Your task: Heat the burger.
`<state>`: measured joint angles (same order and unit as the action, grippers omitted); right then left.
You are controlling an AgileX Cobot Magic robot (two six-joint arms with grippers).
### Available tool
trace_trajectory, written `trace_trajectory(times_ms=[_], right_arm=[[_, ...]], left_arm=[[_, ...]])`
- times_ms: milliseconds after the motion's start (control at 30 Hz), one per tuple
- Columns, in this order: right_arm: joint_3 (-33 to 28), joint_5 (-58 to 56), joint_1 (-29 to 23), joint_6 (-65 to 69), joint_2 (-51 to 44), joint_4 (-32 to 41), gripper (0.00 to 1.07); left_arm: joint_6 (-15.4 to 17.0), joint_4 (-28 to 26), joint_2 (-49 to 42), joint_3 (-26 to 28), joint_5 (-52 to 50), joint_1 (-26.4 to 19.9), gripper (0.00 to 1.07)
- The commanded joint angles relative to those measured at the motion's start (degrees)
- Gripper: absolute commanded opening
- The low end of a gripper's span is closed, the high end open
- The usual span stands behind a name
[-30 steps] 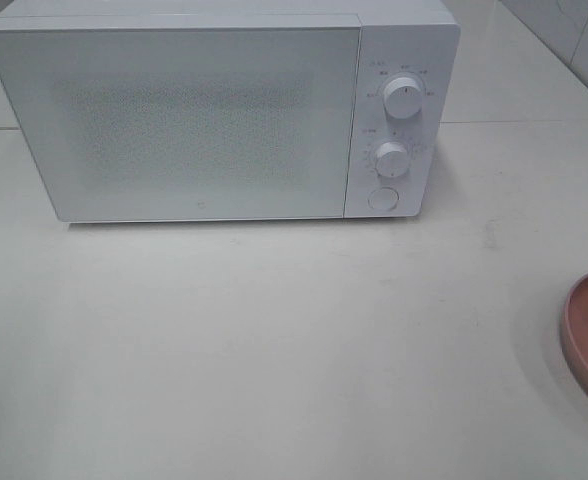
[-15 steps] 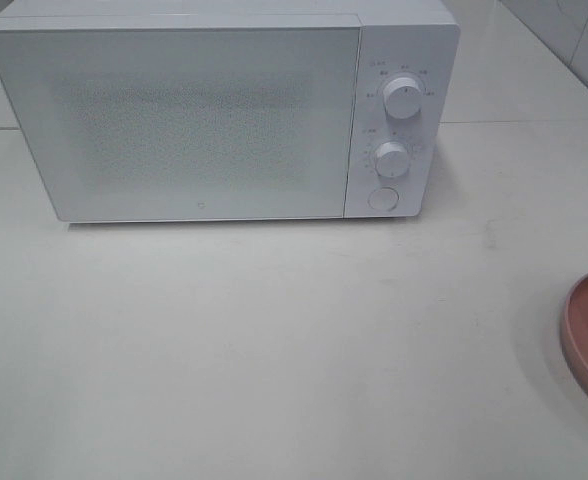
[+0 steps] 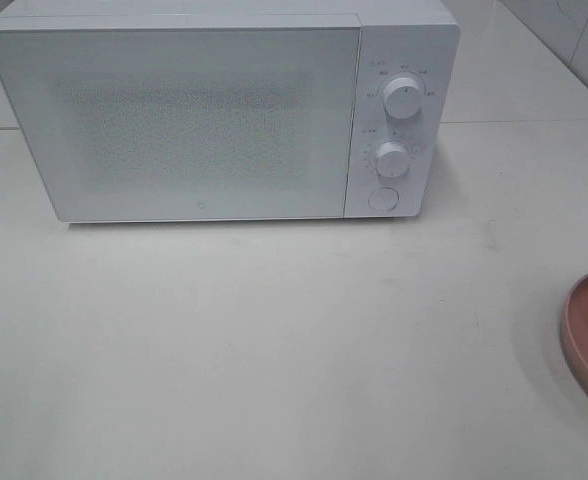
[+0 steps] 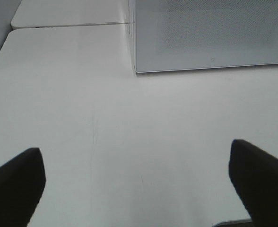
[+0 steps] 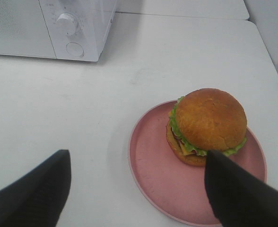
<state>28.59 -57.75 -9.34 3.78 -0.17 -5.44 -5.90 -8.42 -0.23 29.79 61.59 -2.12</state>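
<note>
White and closed, the microwave (image 3: 219, 115) must be opened first, by its round button (image 3: 382, 198). A glossy domed burger (image 5: 207, 126) sits on a smooth pink plate (image 5: 151, 165) at the desk's (image 3: 274, 340) right edge. Both arms' fingers (image 4: 16, 182) (image 5: 233, 191) are spread, grasping nothing.

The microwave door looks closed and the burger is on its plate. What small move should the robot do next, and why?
Probably the left gripper, open and empty over the bare table, should move toward the microwave to open its door. The door is shut, so the burger, on the pink plate, cannot go in yet. The open right gripper hovers near the burger, touching nothing.
</note>
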Motion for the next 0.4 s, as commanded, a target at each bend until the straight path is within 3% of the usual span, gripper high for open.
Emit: trace_trajectory(times_ms=[33, 400], right_arm=[[-0.1, 0.6, 0.3, -0.6, -1.7, -0.1, 0.76], [-0.1, 0.6, 0.3, -0.6, -1.7, -0.1, 0.76]], left_arm=[[0.5, -0.5, -1.4, -0.2, -0.5, -0.3, 0.98], [0.5, -0.5, -1.4, -0.2, -0.5, -0.3, 0.98]])
